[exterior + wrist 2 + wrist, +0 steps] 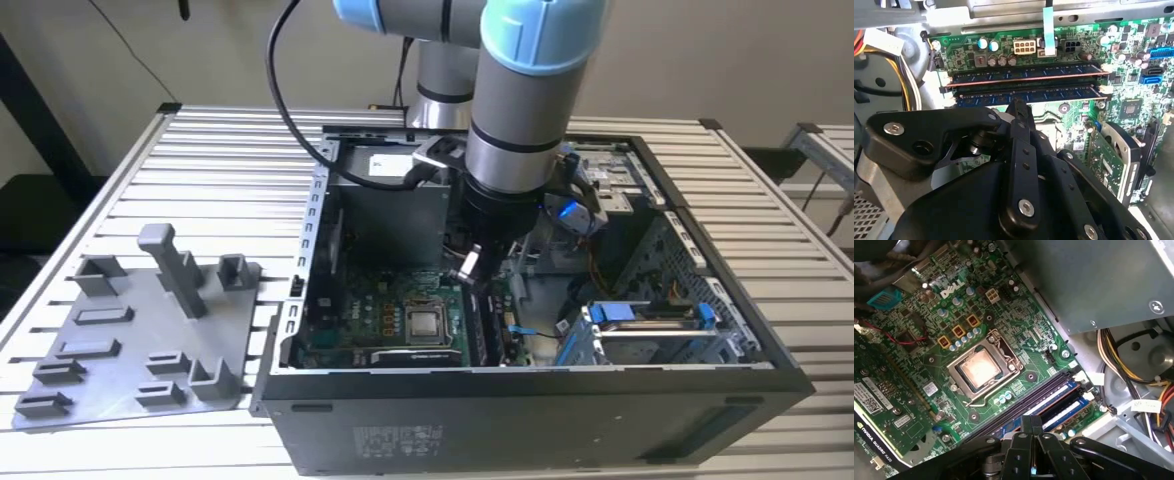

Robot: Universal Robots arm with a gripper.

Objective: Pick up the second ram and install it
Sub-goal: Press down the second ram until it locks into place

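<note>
Black gripper links crowd the foreground in both wrist views, and the gripper (1019,106) ends in two fingers pressed flat together with nothing visibly between them. Its tip hangs right over the second ram (1054,93), close enough that I cannot tell whether it touches the top edge.

That ram stands on edge in its slot, parallel to the first ram (1024,75) and just beside it, on the side nearer the gripper. Both sticks look level along their length. A white latch (1105,90) sits at one end of the second ram; whether it has snapped fully home is not clear.

By my reading, the pick-up is done and the work is at the seating stage: the ram is in its slot and the shut fingers serve as a pusher, not a clamp. Finishing the seat calls for a straight downward press along the stick's top edge, kept square so the board does not rock or lean into its neighbour, until the end latches close.

Around the slots lies the green board (954,315), with the filled processor socket (981,367) close by and a bundle of cables (1114,350) off towards the case wall. In the exterior view the gripper (470,268) reaches down into the open case (534,420), and the grey tray (120,350) rests on the table (240,160) well apart, towards the exterior view's left.
</note>
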